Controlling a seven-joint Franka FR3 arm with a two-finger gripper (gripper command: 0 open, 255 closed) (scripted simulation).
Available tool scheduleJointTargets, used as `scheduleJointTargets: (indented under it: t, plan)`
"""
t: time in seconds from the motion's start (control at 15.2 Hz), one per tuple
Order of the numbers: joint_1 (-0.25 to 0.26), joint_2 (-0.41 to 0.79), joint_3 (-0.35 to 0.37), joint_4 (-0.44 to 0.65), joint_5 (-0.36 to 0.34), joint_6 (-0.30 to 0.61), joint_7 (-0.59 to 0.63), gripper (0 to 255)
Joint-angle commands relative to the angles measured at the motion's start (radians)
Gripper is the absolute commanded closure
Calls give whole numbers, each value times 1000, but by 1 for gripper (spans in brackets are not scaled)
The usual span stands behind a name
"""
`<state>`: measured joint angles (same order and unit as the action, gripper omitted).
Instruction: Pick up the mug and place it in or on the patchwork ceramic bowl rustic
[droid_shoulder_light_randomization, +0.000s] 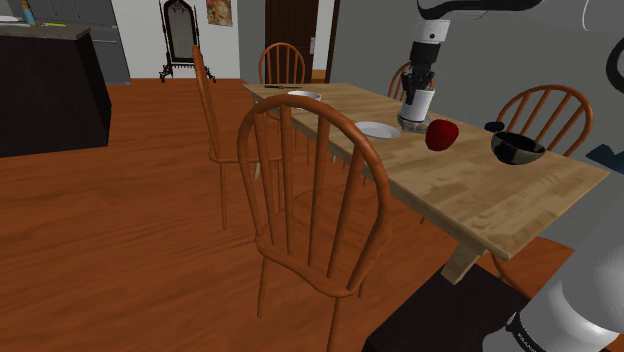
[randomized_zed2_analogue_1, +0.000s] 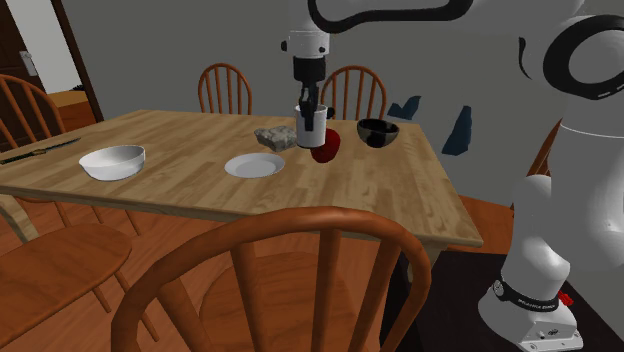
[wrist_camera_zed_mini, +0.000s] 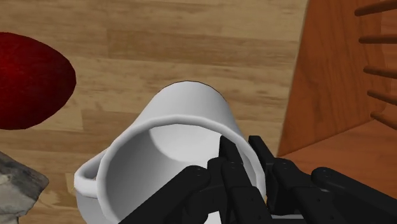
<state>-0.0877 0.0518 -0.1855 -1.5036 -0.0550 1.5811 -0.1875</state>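
My black gripper is shut on the rim of a white mug, one finger inside the wall and one outside. The mug hangs slightly tilted, a little above the wooden table. A grey, rough-looking rock-like lump lies on the table close beside the mug, on the side of the mug's handle. In the wrist view the mug is next to the lump, not over it.
A dark red round object lies close by the mug. A black bowl, a white plate and a white bowl also stand on the table. Wooden chairs surround it.
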Motion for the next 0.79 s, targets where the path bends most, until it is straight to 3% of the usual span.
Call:
scheduleJointTargets:
  t: [0.0, 0.2, 0.73]
  plan:
    - [-1, 9, -1, 41, 2, -32, -4, 255]
    - [-3, 22, -2, 92, 4, -70, -8, 255]
    - [-96, -39, -87, 28, 0, -54, -186, 255]
